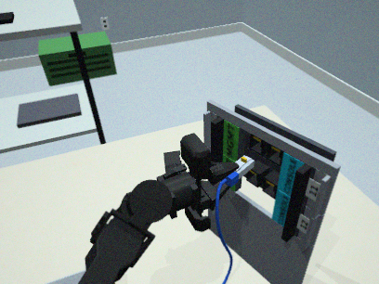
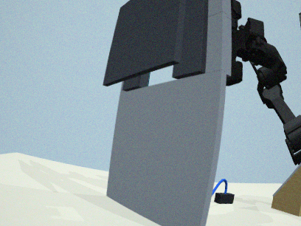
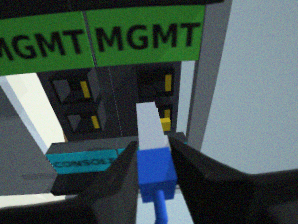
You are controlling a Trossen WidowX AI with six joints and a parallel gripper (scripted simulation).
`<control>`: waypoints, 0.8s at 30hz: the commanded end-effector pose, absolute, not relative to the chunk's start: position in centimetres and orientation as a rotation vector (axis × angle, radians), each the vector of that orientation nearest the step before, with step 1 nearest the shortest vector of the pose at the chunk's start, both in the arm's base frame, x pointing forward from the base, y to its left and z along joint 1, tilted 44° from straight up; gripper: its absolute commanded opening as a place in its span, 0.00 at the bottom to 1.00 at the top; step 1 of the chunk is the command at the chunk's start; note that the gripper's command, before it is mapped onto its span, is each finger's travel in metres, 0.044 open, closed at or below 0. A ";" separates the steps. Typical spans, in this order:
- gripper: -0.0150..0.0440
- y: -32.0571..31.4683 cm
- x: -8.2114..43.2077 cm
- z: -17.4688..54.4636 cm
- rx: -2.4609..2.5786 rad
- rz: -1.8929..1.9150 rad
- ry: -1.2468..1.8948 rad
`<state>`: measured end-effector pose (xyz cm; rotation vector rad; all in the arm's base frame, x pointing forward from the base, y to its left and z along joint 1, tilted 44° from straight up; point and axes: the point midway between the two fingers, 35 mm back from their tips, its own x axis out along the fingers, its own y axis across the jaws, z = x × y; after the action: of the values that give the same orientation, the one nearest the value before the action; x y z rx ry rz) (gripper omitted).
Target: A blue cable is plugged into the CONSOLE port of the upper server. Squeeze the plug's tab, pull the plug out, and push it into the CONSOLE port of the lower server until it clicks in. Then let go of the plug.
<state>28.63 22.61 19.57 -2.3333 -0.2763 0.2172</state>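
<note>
Gripping plug (image 1: 242, 169) (image 3: 152, 145) beside panel's open cutout (image 1: 255, 197).

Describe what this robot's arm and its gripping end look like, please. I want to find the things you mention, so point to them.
The arm (image 1: 118, 234) (image 2: 271, 92) is matte black all over, built of chunky blocks and rounded joints, with a squared bracket around one segment. The gripper (image 1: 230, 175) (image 3: 152, 144) is black too, with two fingers that narrow toward their tips. I can make out no lettering or coloured markings on either.
</note>
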 end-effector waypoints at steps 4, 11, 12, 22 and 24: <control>0.25 22.7 28.1 19.9 -2.320 0.208 -0.285; 0.25 22.7 27.7 19.8 -2.320 0.208 -0.285; 0.25 22.7 27.6 19.8 -2.320 0.208 -0.285; 0.25 22.7 27.1 19.7 -2.320 0.208 -0.285; 0.25 22.7 26.9 19.6 -2.320 0.208 -0.285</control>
<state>27.22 22.65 19.29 -2.3333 -0.2767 0.2171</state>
